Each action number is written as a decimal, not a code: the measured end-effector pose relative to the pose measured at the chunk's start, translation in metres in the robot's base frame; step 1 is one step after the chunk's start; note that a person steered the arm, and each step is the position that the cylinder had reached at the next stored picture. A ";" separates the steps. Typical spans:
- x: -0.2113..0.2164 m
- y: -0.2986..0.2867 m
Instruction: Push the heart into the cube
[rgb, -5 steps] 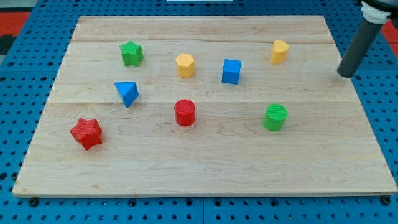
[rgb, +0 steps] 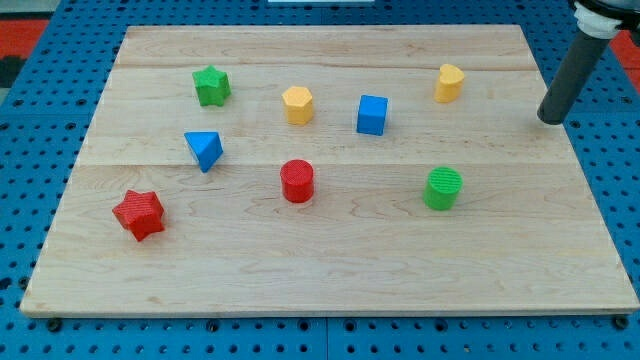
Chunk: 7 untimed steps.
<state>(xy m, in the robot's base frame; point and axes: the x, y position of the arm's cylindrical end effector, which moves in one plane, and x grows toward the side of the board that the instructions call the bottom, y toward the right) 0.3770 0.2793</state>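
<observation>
The yellow heart (rgb: 449, 82) lies near the board's top right. The blue cube (rgb: 371, 114) sits to its left and a little lower, apart from it. My tip (rgb: 550, 121) rests at the board's right edge, to the right of the heart and slightly lower, well clear of it. The dark rod rises from the tip toward the view's top right corner.
On the wooden board (rgb: 320, 260) also lie a yellow hexagon (rgb: 297, 104), a green star (rgb: 211, 86), a blue wedge-like block (rgb: 204, 150), a red cylinder (rgb: 297, 181), a red star (rgb: 139, 214) and a green cylinder (rgb: 442, 188).
My tip has shifted slightly to the view's left. No block has moved.
</observation>
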 end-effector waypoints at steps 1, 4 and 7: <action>0.000 0.000; -0.008 -0.002; -0.020 0.009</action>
<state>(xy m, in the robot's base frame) 0.3569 0.2879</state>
